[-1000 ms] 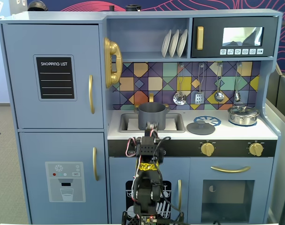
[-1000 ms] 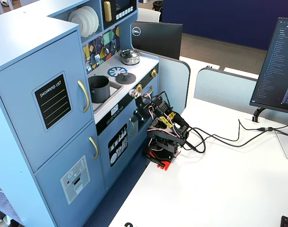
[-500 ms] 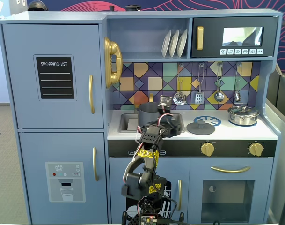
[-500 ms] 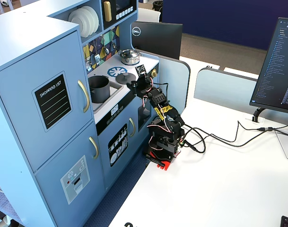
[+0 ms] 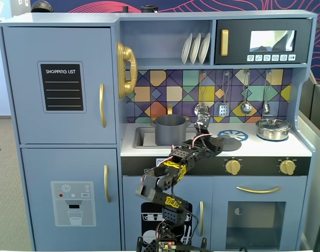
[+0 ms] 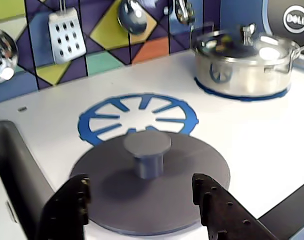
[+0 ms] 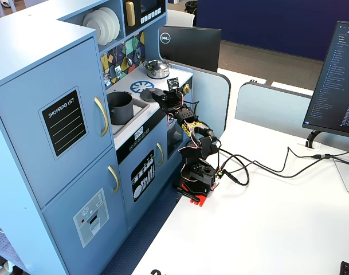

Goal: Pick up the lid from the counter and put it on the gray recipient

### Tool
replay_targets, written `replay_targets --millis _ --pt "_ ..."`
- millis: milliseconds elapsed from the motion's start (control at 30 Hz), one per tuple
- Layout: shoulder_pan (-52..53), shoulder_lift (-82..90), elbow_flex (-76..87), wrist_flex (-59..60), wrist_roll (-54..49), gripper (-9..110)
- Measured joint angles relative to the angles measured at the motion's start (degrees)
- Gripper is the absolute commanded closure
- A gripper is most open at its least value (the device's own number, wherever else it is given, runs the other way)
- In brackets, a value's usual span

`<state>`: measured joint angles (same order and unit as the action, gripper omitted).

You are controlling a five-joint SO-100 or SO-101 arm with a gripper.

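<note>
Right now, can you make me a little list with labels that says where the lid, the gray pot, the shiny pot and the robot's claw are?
lid: lying flat on the white counter, knob up, partly over the blue burner print
gray pot: standing in the sink, no lid on it
shiny pot: on the far burner, its own lid on
claw: open, one finger on each side of the lid, not gripping it
hanging tools: spoons and a spatula on the tiled wall behind
job: lid not picked up yet

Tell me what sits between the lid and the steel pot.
In the wrist view, only bare white counter lies between the lid and the steel pot; the printed burner sits behind the lid.
</note>
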<state>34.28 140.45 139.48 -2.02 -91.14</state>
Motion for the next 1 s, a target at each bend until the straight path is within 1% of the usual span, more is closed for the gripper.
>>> replay_targets --millis 67,233,767,1000 --pt "0.0 -2.2 0.0 -1.23 0.18 73" --pt "0.62 -7.21 -0.88 -3.69 0.26 72" --pt "0.79 -22.5 -8.44 -11.69 0.26 73" --pt "0.79 -29.09 -13.1 -12.66 0.26 74"
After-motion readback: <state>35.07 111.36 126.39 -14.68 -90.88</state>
